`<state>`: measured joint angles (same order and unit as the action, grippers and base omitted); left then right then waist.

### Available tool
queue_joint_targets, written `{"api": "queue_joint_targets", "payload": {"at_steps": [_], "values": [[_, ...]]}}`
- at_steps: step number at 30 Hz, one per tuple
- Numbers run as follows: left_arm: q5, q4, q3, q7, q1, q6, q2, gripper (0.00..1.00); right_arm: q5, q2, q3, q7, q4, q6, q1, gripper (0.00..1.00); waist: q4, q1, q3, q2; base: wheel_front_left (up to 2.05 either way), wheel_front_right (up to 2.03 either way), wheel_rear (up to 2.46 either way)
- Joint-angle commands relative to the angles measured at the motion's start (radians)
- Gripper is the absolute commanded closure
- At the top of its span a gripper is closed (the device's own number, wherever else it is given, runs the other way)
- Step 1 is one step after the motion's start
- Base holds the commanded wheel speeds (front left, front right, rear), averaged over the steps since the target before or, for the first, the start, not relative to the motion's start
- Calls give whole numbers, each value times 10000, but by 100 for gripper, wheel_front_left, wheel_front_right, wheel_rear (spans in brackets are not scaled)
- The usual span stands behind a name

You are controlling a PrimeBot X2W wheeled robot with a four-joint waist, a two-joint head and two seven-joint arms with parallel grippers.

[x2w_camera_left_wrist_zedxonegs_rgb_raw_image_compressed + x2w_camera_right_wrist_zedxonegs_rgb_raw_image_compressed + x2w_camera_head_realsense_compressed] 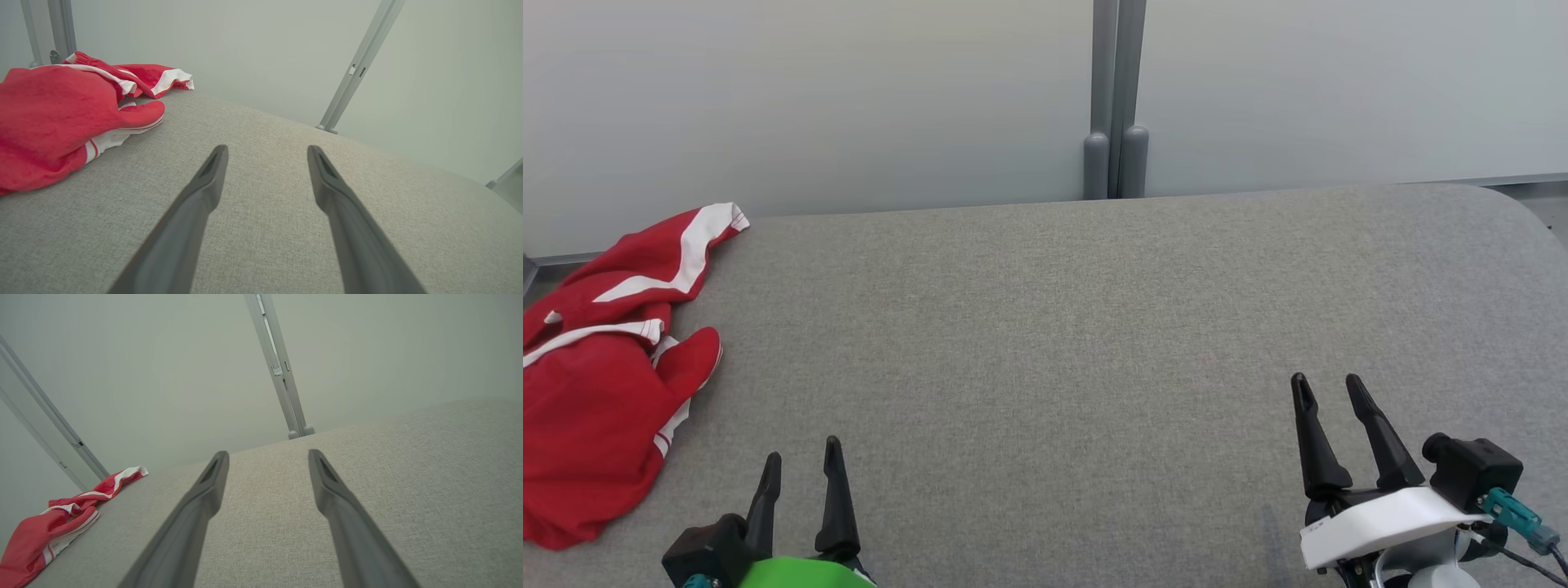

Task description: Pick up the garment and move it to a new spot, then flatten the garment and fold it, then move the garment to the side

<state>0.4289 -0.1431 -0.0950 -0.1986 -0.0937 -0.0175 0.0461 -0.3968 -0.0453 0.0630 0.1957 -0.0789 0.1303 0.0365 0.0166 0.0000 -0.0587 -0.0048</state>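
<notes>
You are holding your left fingers [835, 498] and right fingers [1313, 441] open and empty, because the red garment [596, 384] is lying bunched up, not grabbed yet.

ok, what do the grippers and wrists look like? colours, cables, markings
The left gripper has two long, dark, tapered fingers on a black base and a green cover behind. The right gripper has the same fingers, a white cover with a small dark marking, a black module and a teal connector with a dark cable.
</notes>
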Motion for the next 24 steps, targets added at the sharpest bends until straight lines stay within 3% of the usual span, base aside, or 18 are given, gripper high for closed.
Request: {"api": "queue_joint_targets", "payload": {"at_steps": [1, 24], "values": [[-285, -16, -27, -111, 50, -51, 63, 0, 338, -61, -16, 134, -15, 6, -99, 0, 14, 0, -11, 36, 0, 0, 0], [-1542, -303, -407, -537, 70, -180, 72, 0, 2065, -70, 5, 566, -439, 7, -231, 0, 47, 0, -26, 44, 0, 0, 0]]}}
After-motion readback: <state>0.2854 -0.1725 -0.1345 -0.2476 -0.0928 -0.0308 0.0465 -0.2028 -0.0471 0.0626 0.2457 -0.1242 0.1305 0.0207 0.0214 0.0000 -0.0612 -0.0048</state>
